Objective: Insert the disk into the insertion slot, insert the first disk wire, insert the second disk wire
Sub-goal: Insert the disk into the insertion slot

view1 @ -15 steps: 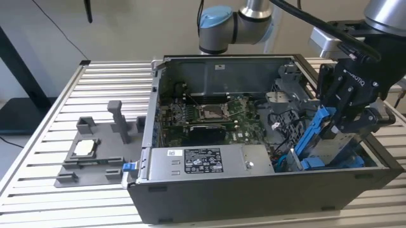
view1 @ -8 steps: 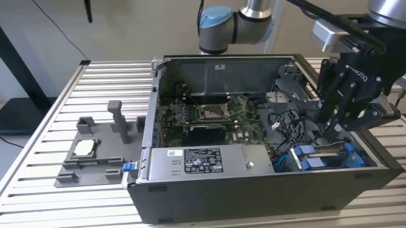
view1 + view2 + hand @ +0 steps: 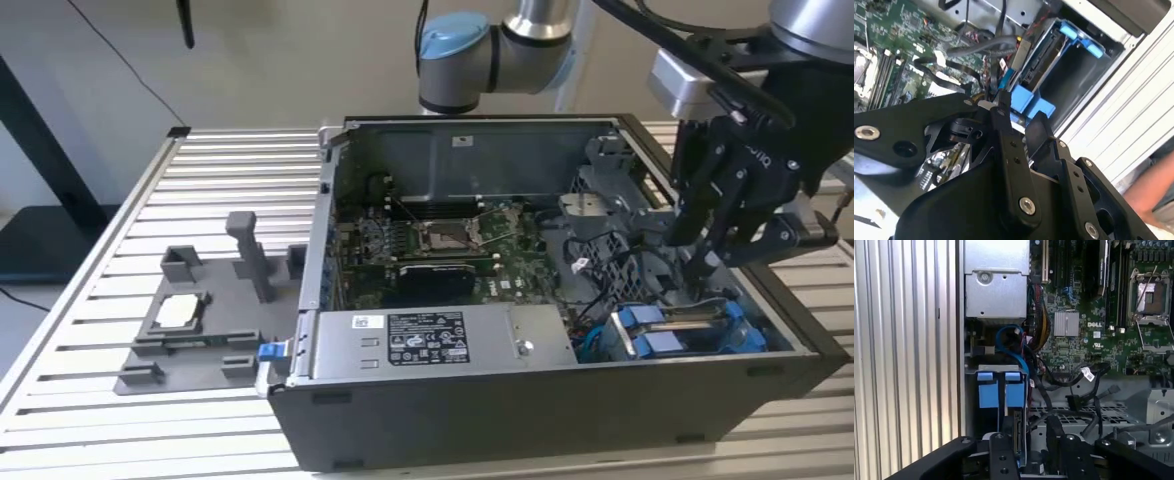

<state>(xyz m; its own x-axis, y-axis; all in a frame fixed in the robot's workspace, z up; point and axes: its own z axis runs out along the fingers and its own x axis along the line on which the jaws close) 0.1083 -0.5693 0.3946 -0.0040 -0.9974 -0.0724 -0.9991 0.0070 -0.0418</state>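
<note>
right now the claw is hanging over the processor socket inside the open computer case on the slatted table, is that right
Not quite. In the exterior view the claw hangs over the insertion slot with its blue tabs, at the exterior view's right end of the open computer case, not over the processor socket in the middle. The case does stand on the slatted table.

The arm [image 3: 514, 55] is bent at a grey joint capped in blue, held high at the top of the exterior view. The wrist [image 3: 801, 25] is turned so that the black gripper [image 3: 703, 262] is pointed steeply downward. In both wrist views its two fingers [image 3: 1000, 107] [image 3: 1002, 442] are held apart, with a gap between them.
</note>
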